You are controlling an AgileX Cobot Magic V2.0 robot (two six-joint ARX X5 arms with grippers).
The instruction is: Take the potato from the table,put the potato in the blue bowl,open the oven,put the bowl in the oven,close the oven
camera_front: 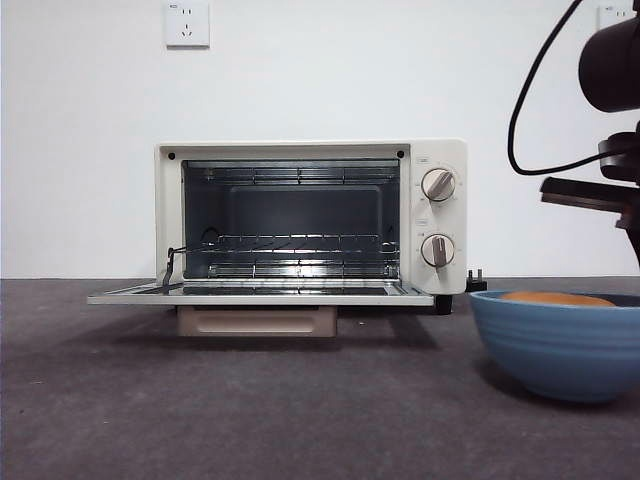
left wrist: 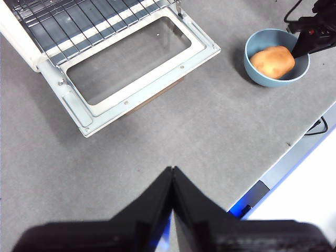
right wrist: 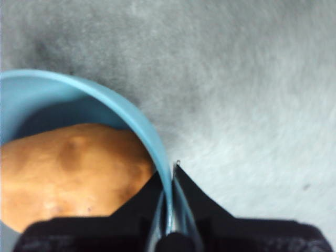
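One blue bowl (camera_front: 556, 345) with one potato (camera_front: 557, 298), rim pinched by right claw (right wrist: 169, 176); left claw (left wrist: 172, 170) closed.

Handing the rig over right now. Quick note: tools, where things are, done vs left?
Right tool: shut on the blue bowl, pinching its rim.
Left tool: shut, holding nothing, above the table in front of the oven.
Potato: in the bowl, which sits on the table right of the oven.
Oven door: open, lying flat.
Done: potato in bowl, oven opened.
Left: bowl into oven, close the door.
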